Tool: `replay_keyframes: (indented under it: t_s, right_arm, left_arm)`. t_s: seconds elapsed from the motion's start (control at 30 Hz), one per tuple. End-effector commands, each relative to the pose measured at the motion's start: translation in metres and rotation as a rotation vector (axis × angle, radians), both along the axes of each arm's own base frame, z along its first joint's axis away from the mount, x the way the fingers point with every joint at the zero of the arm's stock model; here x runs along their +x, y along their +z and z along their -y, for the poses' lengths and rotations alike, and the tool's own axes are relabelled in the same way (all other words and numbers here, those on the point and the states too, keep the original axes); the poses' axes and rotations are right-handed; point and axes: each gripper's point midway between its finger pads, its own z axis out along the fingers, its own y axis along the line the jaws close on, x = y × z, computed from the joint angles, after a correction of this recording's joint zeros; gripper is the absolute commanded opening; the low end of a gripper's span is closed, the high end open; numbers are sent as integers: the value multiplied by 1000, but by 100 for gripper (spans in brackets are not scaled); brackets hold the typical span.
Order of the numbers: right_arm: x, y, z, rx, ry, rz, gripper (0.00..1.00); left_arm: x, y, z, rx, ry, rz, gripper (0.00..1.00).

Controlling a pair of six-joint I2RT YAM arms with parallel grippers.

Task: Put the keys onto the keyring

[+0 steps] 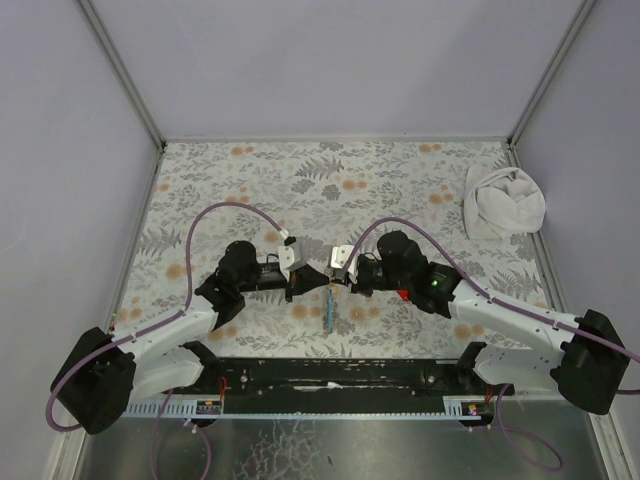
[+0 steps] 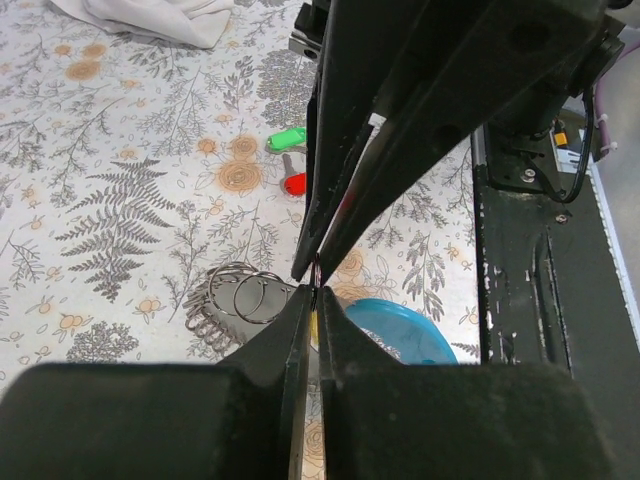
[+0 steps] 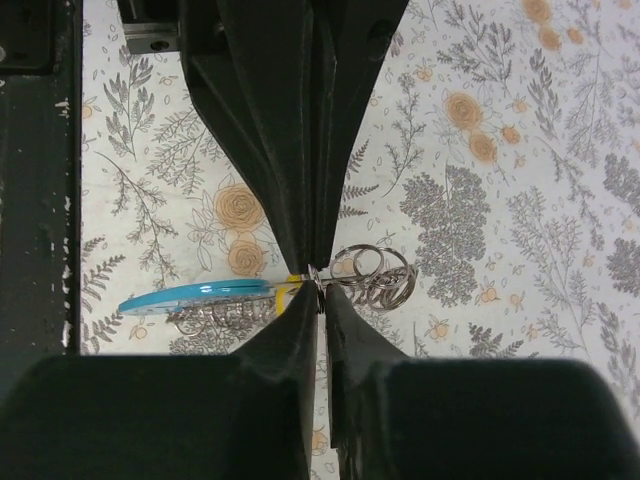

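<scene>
My two grippers meet tip to tip above the middle of the table. My left gripper is shut on the tan-yellow key, of which only a sliver shows between the fingers. My right gripper is shut on a thin metal loop of the keyring. The keyring's light blue part hangs beside the tips and shows in the top view. A bunch of small silver split rings hangs with it. The green key and the red key lie on the table. The black key is hidden.
A crumpled white cloth lies at the far right of the flowered table cover. The black base rail runs along the near edge. Grey walls enclose the table on three sides.
</scene>
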Motion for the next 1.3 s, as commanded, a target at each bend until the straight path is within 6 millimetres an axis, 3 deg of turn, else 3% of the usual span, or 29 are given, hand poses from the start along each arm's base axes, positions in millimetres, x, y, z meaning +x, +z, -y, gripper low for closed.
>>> replay_keyframes:
  t_s: [0.0, 0.23, 0.33, 0.6, 0.97, 1.1, 1.27]
  right_arm:
    - [-1, 8, -3, 41, 25, 35, 3]
    - [0, 16, 2, 52, 40, 110, 0]
    - [0, 17, 2, 49, 57, 131, 0]
    - [-3, 21, -2, 81, 96, 168, 0]
    - [-7, 22, -4, 93, 132, 185, 0]
    - [-8, 23, -5, 93, 145, 190, 0]
    - [-11, 24, -5, 93, 164, 193, 0]
  left_arm:
    - [0, 12, 2, -17, -8, 34, 4]
    - [8, 14, -7, -65, 74, 25, 25]
    - [12, 14, -12, -110, 99, -20, 29]
    - [22, 16, -29, -272, 189, -224, 34]
    - [22, 24, -34, -513, 261, -638, 38]
    - [28, 18, -30, -534, 272, -773, 38]
    - [29, 23, -25, -579, 226, -852, 38]
